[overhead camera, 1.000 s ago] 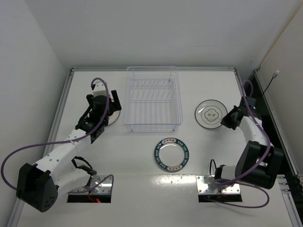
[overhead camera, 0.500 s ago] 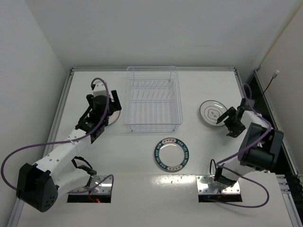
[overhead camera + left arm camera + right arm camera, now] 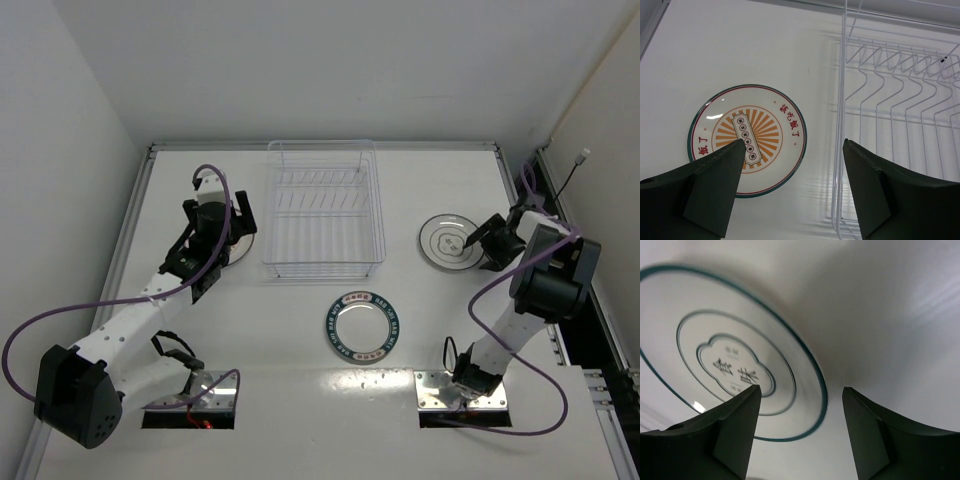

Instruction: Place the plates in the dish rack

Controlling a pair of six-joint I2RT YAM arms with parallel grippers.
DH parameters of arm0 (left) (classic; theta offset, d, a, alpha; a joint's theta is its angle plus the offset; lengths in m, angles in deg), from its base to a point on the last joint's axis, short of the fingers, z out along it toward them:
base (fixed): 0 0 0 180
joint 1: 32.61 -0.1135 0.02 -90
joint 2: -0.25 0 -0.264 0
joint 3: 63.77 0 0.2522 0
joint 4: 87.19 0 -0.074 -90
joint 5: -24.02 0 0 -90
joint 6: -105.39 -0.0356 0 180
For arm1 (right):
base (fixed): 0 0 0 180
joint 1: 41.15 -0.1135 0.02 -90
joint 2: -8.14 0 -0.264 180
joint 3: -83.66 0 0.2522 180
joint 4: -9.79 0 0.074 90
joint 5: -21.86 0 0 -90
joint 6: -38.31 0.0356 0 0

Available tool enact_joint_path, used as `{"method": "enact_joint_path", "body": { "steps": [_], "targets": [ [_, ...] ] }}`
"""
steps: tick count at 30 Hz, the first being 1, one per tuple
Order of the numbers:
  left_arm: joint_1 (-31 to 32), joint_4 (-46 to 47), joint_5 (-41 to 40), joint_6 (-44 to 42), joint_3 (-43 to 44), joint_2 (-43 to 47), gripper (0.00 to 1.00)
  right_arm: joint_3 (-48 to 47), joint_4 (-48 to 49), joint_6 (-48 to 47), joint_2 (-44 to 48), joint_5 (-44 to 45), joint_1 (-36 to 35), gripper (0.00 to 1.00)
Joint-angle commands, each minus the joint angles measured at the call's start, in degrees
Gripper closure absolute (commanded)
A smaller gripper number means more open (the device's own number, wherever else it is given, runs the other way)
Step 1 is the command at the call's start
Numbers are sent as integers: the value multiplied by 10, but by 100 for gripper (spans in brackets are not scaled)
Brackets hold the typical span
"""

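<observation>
The clear dish rack (image 3: pixel 325 210) stands at the back middle with no plate in it; its wire dividers (image 3: pixel 900 120) fill the right of the left wrist view. An orange-patterned plate (image 3: pixel 747 139) lies flat just left of it, under my left gripper (image 3: pixel 232 232) (image 3: pixel 793 143), which hovers open over the plate's right rim. A white plate with thin grey rings (image 3: pixel 447 242) (image 3: pixel 715 340) lies flat to the right of the rack. My right gripper (image 3: pixel 474 240) (image 3: pixel 801 388) is open at that plate's right rim, holding nothing. The teal-rimmed plate (image 3: pixel 366 325) lies in front of the rack.
White walls enclose the table on the left, back and right. A raised metal rail (image 3: pixel 140 200) runs along the left edge, with another along the back. The arm bases (image 3: pixel 460 390) sit at the near edge, with purple cables looping beside them.
My right gripper has gone from shut to open, and its arm has reached down and turned its wrist at the grey-ringed plate's right rim. Left arm and the other plates have not moved; the grey-ringed plate has shifted slightly right.
</observation>
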Motion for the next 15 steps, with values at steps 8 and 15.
{"method": "enact_joint_path", "body": {
  "steps": [8,15],
  "targets": [
    [7,18,-1,6,2,-4,24,-93,-45,-9,-65,5,-21,43],
    [7,13,-13,6,-4,-4,24,-125,-71,-34,-85,15,-27,41]
  ]
}}
